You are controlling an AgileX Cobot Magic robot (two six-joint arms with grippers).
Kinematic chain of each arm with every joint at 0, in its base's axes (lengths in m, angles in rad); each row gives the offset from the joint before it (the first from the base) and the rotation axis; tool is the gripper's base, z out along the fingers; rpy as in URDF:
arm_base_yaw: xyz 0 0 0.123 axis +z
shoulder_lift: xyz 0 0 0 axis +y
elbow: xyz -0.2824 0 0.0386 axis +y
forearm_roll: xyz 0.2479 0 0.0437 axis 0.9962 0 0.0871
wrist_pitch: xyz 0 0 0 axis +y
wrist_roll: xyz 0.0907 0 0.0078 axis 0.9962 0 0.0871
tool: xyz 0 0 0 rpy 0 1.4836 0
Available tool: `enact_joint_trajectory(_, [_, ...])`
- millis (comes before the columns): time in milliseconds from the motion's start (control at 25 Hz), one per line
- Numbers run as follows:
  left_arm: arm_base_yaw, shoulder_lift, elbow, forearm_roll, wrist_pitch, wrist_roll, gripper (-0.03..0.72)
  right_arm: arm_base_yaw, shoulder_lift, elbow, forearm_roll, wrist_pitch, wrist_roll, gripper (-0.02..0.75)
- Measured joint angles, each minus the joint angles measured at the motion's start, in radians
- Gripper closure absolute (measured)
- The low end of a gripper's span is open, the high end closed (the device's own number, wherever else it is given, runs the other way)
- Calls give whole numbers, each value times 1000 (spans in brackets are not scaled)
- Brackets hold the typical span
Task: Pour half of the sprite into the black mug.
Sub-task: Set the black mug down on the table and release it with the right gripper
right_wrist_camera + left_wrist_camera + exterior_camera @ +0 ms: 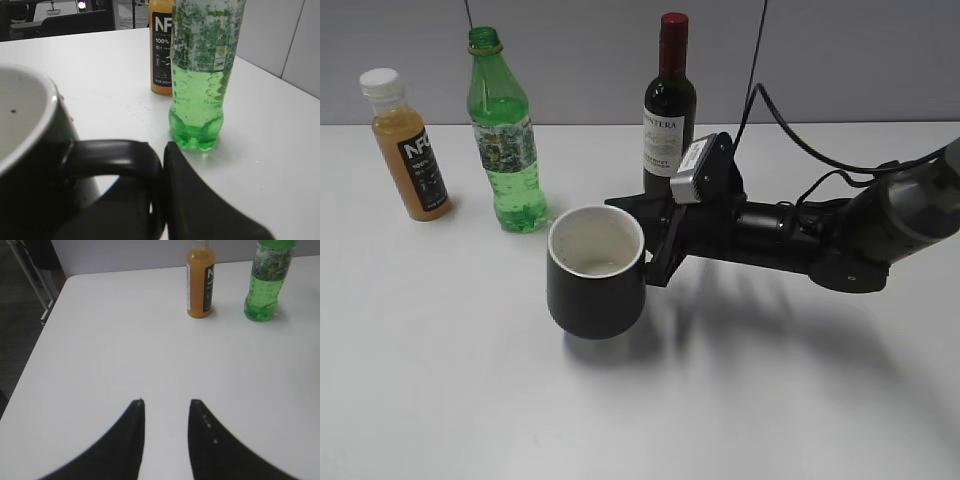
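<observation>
The jaws of the right gripper (655, 250) are clenched on the handle (112, 157) of the black mug (596, 271), one dark finger pressed against the handle's outer side in the right wrist view, so the mug body sits directly ahead of the jaws with its mouth upward. The sprite (506, 135) stands upright beyond the jaws and past the mug, apart from both, and the orange juice bottle (407, 146) stands farther off on the same side. The wine bottle (668, 106) rises just behind the gripper's wrist. The jaws of the left gripper (166, 405) are released, their two dark tips parted over the bare white table (125, 355), with the sprite and the juice bottle well ahead of them toward the far edge. The mug is squat and matte black with a white inside, in which a small amount of something pale seems to lie at the bottom. The sprite is translucent green, uncapped, with a green-white label and clear liquid reaching to about the label's lower part. In the right wrist view the mug is cut off at the left and bottom edges, the second finger is hidden behind the handle, and the tops of both bottles run out of frame. Whether the mug rests on the table or hangs just above it cannot be told.
</observation>
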Motion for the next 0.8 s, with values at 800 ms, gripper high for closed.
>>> enact_joint_trajectory(800, [0,0,0,0,0,0,452,52,125,-122,35,85,1,706])
